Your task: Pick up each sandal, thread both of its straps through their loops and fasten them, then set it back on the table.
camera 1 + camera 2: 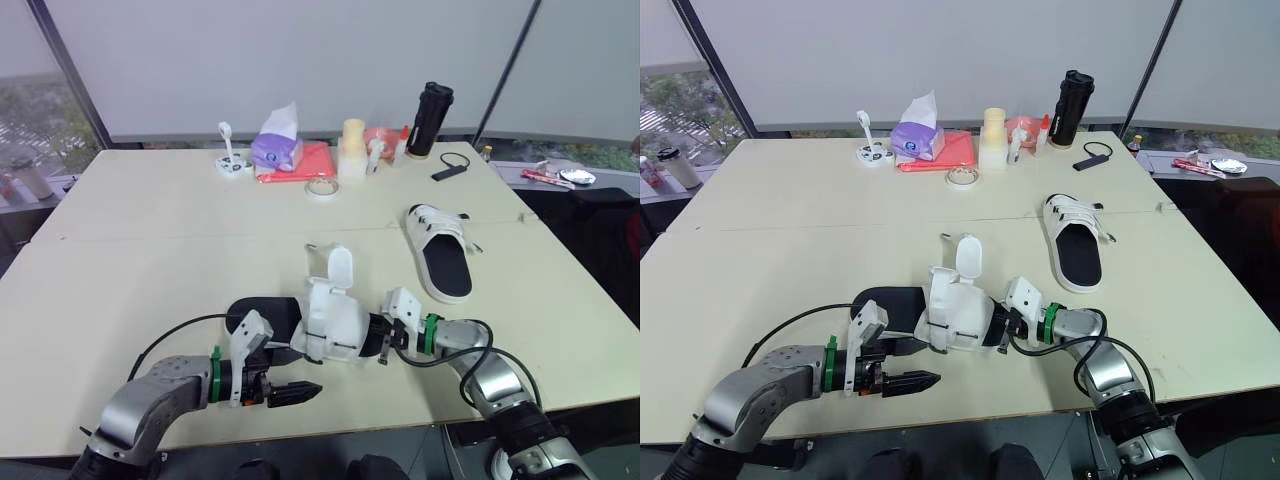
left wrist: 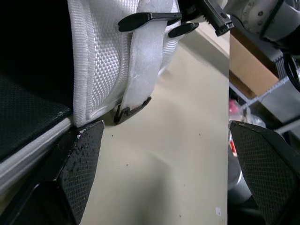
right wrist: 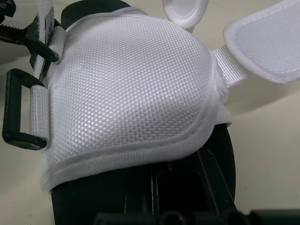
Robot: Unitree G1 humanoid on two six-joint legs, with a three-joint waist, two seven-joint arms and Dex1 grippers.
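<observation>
On the table [image 1: 150, 260], we are listing the near sandal [image 1: 330, 320], lying with both straps unfastened. Just beside its heel end the left gripper [image 1: 315, 391] is hovering, jaws spread. The right gripper [image 1: 385, 345] is touching its other end; grip we cannot tell. The second sandal [image 1: 440, 250] is lying well beyond it.

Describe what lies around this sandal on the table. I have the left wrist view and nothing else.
Observer: A second sandal with white straps and a black footbed lies flat on the cream table, farther out on the robot's right.
Operator: Report the straps on the white mesh sandal with the black sole next to me.
Observer: One rounded white strap flap stands upright, unfastened.
Operator: Check the loops.
Observer: In the right wrist view a black rectangular plastic loop is empty; no strap runs through it.
</observation>
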